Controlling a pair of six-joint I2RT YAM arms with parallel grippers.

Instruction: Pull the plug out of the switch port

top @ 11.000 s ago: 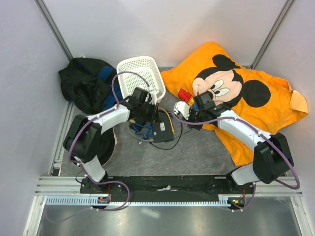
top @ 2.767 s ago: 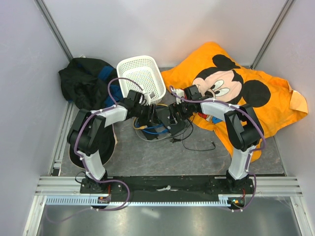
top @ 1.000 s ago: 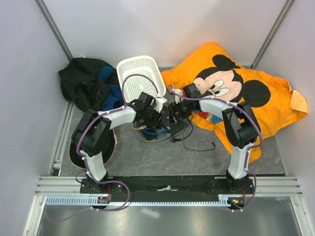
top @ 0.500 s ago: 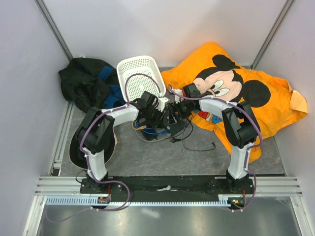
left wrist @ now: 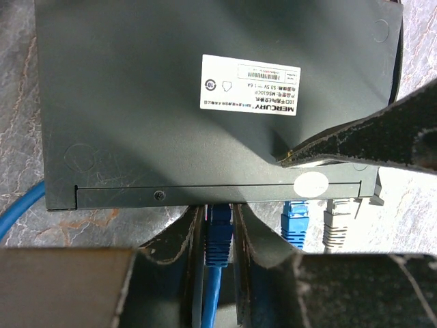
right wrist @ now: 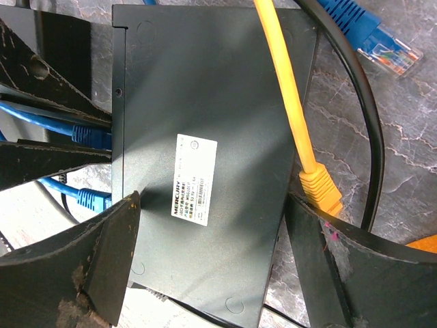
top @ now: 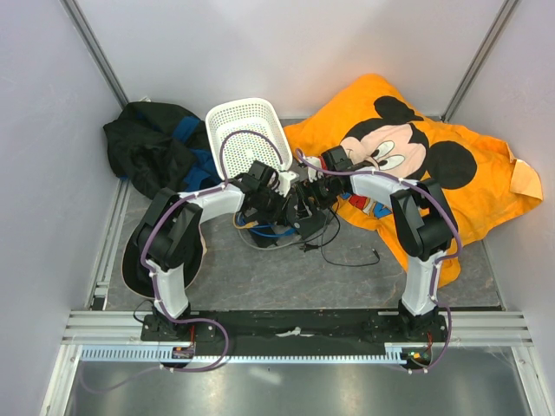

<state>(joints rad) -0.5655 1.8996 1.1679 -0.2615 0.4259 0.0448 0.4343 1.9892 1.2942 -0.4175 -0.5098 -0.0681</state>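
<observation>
The switch [left wrist: 136, 116] is a flat black box with a white label [left wrist: 250, 84], lying on the grey mat. Its port edge faces my left gripper [left wrist: 218, 208]. A blue plug [left wrist: 218, 232] sits in a port, and the left gripper's pads are closed against both of its sides. A second blue plug [left wrist: 295, 225] and a grey plug [left wrist: 336, 222] sit in ports further right. My right gripper [right wrist: 215, 198] stands wide over the switch [right wrist: 225, 89]. One of its fingers [right wrist: 82, 266] lies on the port edge, the other beside the far edge.
A yellow cable [right wrist: 290, 102] crosses the switch and ends in a loose plug [right wrist: 321, 188]. Another loose blue plug [right wrist: 382, 41] lies beyond it. A white basket [top: 247, 130], dark clothing [top: 152, 147] and an orange Mickey cloth [top: 434, 165] ring the work area. Thin black cable [top: 347, 256] trails on the mat.
The left gripper has moved a little toward the switch and its jaws have opened slightly, with the blue plug now between them. The right arm has moved sideways and down over the switch.
</observation>
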